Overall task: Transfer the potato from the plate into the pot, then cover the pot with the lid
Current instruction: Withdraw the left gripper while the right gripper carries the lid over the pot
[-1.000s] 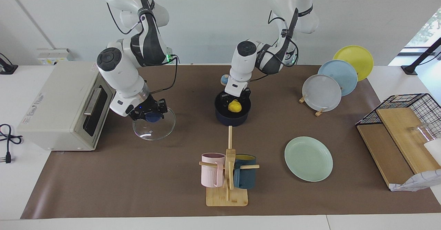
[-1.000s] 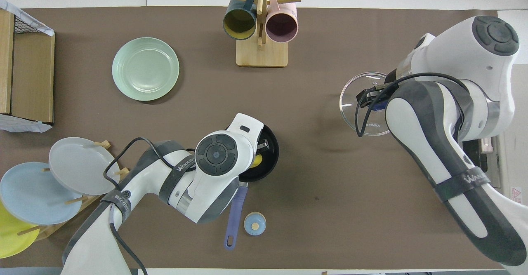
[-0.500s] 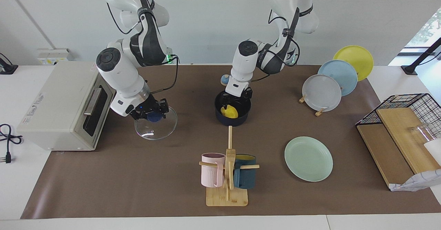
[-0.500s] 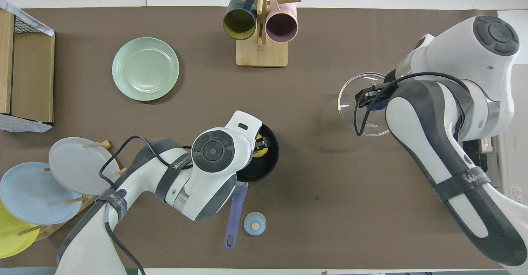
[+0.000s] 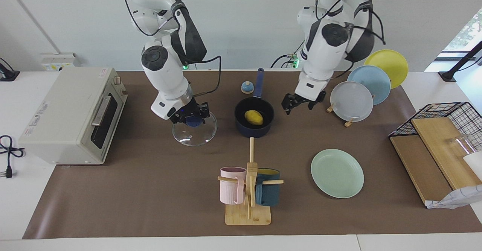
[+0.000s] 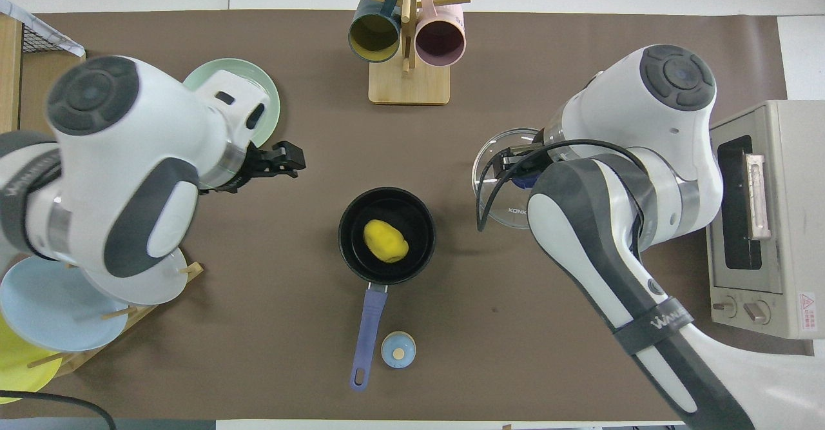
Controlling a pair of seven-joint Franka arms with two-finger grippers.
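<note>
The yellow potato [image 5: 254,117] [image 6: 385,240] lies inside the dark navy pot [image 5: 241,126] [image 6: 349,249], whose blue handle points toward the robots. My left gripper [image 5: 299,108] [image 6: 296,164] is open and empty, raised over the mat beside the pot toward the left arm's end. My right gripper [image 5: 188,117] [image 6: 515,173] is shut on the blue knob of the glass lid [image 5: 196,135] [image 6: 497,207] and holds it well above the mat beside the pot, toward the right arm's end. The mint-green plate [image 5: 337,172] [image 6: 267,104] is bare, partly covered by the left arm in the overhead view.
A toaster oven [image 5: 71,115] [image 6: 760,211] stands at the right arm's end. A mug tree [image 5: 248,190] [image 6: 406,43] stands farther from the robots than the pot. A small bell [image 5: 247,87] [image 6: 397,349] sits by the pot handle. An upright plate rack [image 5: 361,93] [image 6: 51,301] and a wire basket [image 5: 444,130] stand at the left arm's end.
My left gripper let the potato go in the pot, rose and drew back toward the left arm's end. My right gripper carried the lid toward the pot.
</note>
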